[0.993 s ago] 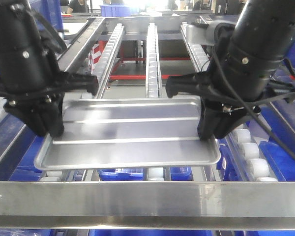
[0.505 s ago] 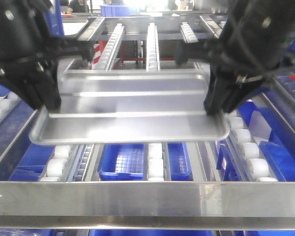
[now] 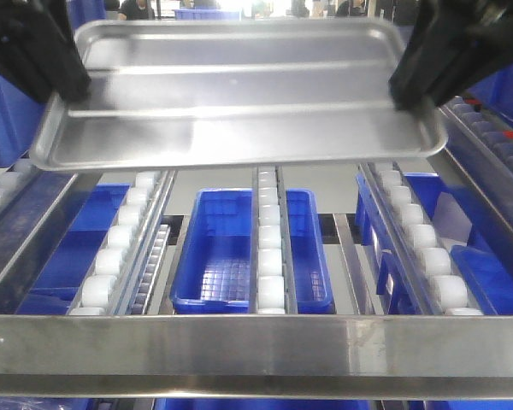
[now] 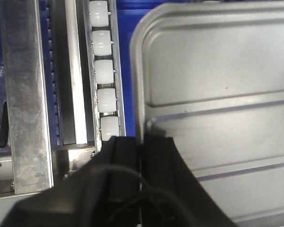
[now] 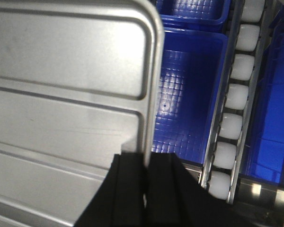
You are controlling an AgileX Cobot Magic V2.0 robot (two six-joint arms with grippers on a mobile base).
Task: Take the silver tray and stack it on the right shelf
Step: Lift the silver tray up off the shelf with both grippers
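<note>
The silver tray [image 3: 239, 94] hangs high in the front view, ribs showing, tilted a little toward the camera. My left gripper [image 3: 68, 81] is shut on its left rim and my right gripper [image 3: 408, 85] on its right rim. In the left wrist view the tray [image 4: 217, 85] has its rim pinched in the left gripper [image 4: 141, 142]. The right wrist view shows the tray [image 5: 71, 80] with its rim held in the right gripper [image 5: 146, 158]. Below the tray lies the right shelf, with white roller rails [image 3: 269, 248] and a flat steel front bar [image 3: 256, 342].
Blue bins [image 3: 227, 248] sit under the rails, one more under the tray's right edge [image 5: 189, 90]. Roller rails run on both sides [image 4: 104, 71] [image 5: 236, 94]. A steel frame post [image 4: 23, 94] stands left of the left gripper. Another rail [image 3: 487, 137] runs at far right.
Both grippers have lifted the tray off the roller rails, from low and near the front bar up to the top of the view. The bins beneath now show.
</note>
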